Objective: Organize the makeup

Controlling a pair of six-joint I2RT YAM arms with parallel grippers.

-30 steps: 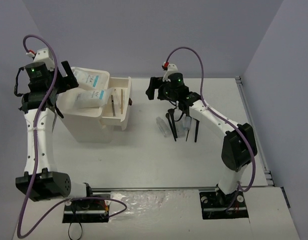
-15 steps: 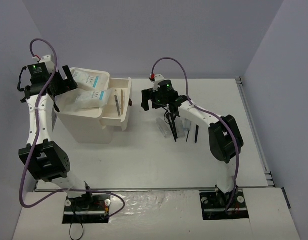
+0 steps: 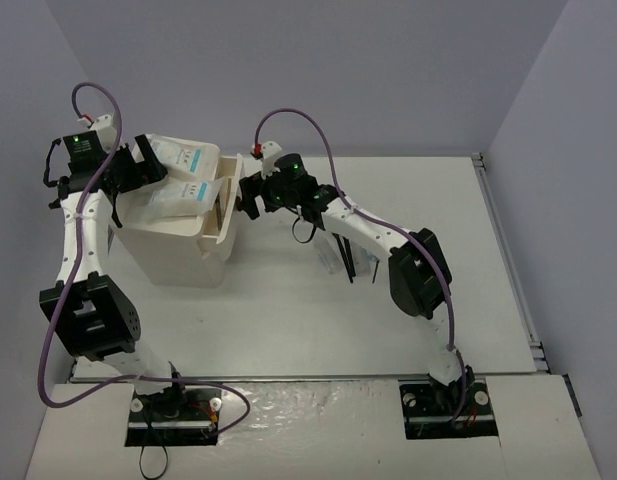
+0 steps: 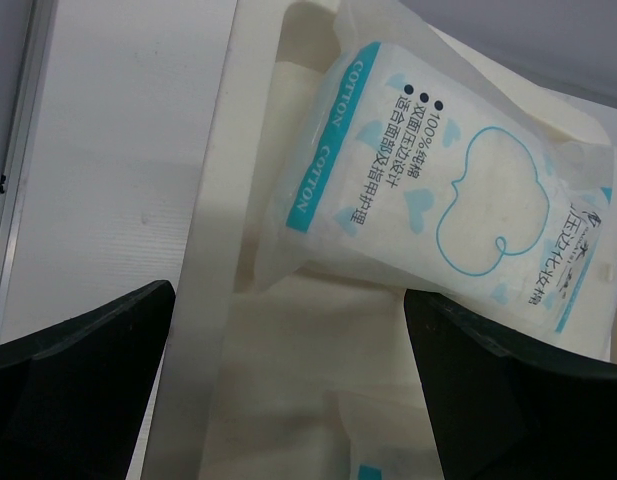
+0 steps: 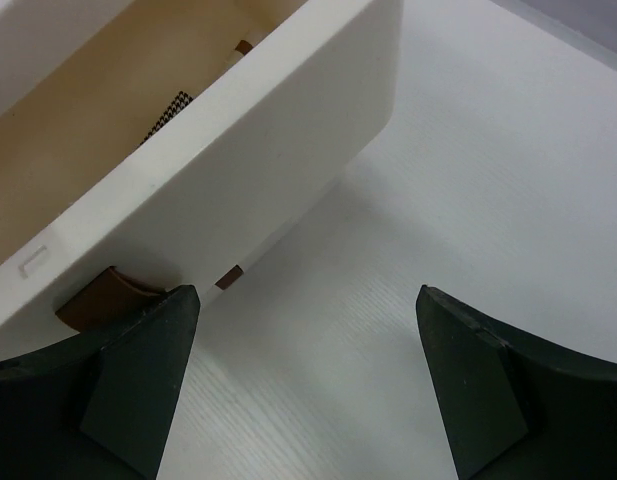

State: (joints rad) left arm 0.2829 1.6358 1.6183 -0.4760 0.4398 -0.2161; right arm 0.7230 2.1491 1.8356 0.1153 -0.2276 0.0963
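Two flat white packets with teal labels point(image 3: 180, 158) point(image 3: 183, 192) lie in the open top of the white box point(image 3: 173, 255). My left gripper point(image 3: 138, 170) is open and empty just above them; the upper packet point(image 4: 438, 190) fills the left wrist view, and the second packet's corner point(image 4: 388, 455) shows below. My right gripper point(image 3: 250, 195) is open and empty against the front of the box's drawer point(image 3: 226, 208). In the right wrist view point(image 5: 308, 390) the drawer point(image 5: 238, 150) has a brown knob point(image 5: 108, 300) by my left finger. Thin sticks point(image 5: 168, 115) lie inside. Black brushes point(image 3: 346, 252) and clear tubes point(image 3: 328, 255) lie on the table.
The white table point(image 3: 288, 320) reaches a metal rail point(image 3: 508, 260) on the right. Grey walls close the back and sides. The right arm stretches across the loose brushes and tubes.
My right gripper has swung left from above the brushes to the drawer front. The drawer has slid partly into the box. My left gripper shifted slightly over the packets.
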